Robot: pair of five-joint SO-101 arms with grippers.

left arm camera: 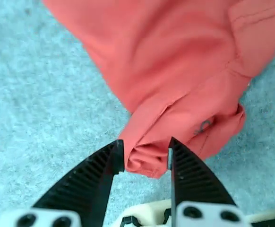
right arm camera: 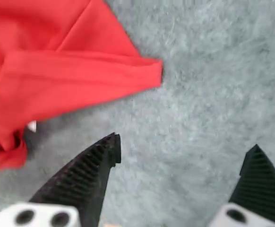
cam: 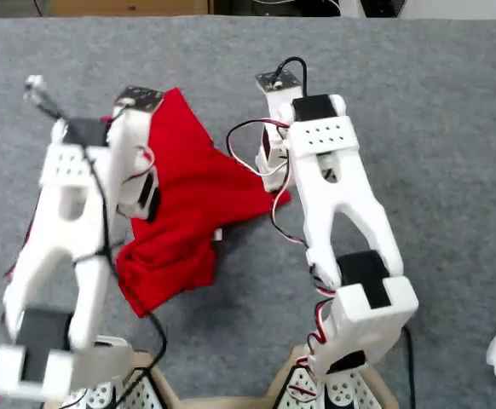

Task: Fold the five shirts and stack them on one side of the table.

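1 shirt [cam: 188, 204] was found crumpled on the table [cam: 435, 102] between the 2 arms. The left gripper [left arm camera: 145, 146] was part open and empty above the shirt's left edge. The right gripper [right arm camera: 184, 144] was spread beside a corner, which should be gripped squarely at its edge.

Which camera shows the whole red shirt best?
The high view: the red shirt shows nearly whole, crumpled. The left wrist view has a fold beyond the left gripper's empty fingers; the right wrist view, one corner.

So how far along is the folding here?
Done: nothing yet; the red shirt lies crumpled on the table. In hand: the left gripper is part open and empty above its edge, the right gripper open beside a corner. Left: all the folding and stacking.
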